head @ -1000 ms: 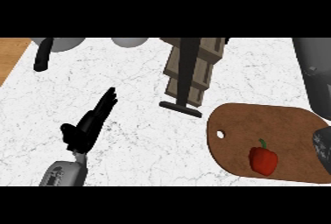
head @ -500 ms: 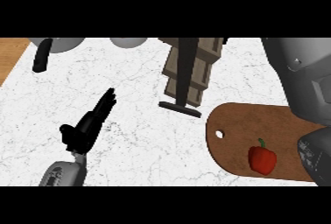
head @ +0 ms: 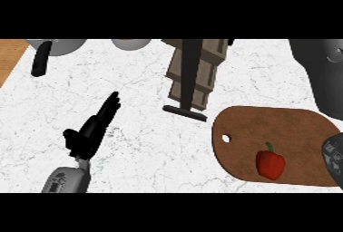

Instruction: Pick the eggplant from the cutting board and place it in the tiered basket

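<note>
White marble counter (head: pixel 154 149); wooden cutting board (head: pixel 288 127) at the near right, its hanging hole toward the counter's middle.
1 item on the board: a red bell pepper (head: pixel 271 164) with a green stem, lying on the near half, untouched, nothing on or against it.
Tiered basket (head: pixel 195 68) at the far edge, centre; tan tiers, black post, black foot bar pointing toward the board's far left end, near it but apart; open counter lies between pepper and basket.
Left hand (head: pixel 92 129) over the near left of the counter, fingers straight and together, pointing to the far edge, holding nothing; well apart from board and basket.
Right forearm (head: pixel 333 156): a grey piece shows at the right edge over the board's right end; a large dark grey bulk (head: pixel 325 74) covers the far right corner; right hand not made out, so cannot tell wide or closed.
Far left corner: grey pan (head: pixel 59 44) with black handle (head: pixel 41 60); 1 grey bowl (head: pixel 130 43) beside it.
</note>
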Robot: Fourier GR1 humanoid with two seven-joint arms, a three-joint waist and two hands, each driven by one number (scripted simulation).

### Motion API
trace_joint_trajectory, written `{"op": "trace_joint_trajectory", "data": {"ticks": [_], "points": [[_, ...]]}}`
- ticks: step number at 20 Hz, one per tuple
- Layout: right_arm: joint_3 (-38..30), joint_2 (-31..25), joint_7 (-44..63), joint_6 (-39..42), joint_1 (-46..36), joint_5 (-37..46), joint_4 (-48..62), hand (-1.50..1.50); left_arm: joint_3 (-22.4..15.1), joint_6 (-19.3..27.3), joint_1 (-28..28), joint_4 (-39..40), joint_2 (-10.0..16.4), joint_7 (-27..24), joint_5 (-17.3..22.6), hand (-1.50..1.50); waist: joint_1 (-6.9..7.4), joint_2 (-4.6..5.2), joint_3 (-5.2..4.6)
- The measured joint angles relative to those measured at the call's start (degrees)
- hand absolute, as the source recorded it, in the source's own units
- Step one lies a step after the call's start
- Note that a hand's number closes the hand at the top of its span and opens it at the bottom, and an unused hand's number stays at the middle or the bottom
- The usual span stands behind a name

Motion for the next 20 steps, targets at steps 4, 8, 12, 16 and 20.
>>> {"op": "trace_joint_trajectory", "data": {"ticks": [4,8,12,16,20], "points": [[3.2,-4.2,0.0,-5.5,0.6,5.4,-1.0,-1.5,0.6,0.4,-0.1,0.0,0.1,0.3,0.1,0.0,-0.61,-0.14,0.01],[4.4,-10.2,-1.0,-8.8,2.9,8.8,-3.3,-1.5,0.9,0.1,1.1,-1.1,0.5,0.2,0.4,0.0,-1.13,-0.41,0.06],[2.7,-15.5,-3.0,-10.1,6.3,7.9,-8.5,-1.5,1.1,0.6,2.4,-1.1,0.3,-0.3,0.2,0.0,-1.97,-0.69,0.14],[-0.4,-21.3,-4.8,-6.9,11.7,4.3,-15.1,-1.5,1.2,1.1,2.9,-0.5,0.1,-0.9,-0.1,0.0,-2.81,-0.94,0.17],[-3.7,-27.6,-5.1,0.3,18.3,-0.4,-21.6,-1.5,1.2,1.3,3.1,-1.5,-0.1,0.0,-0.1,0.0,-3.25,-1.09,0.2]]}}
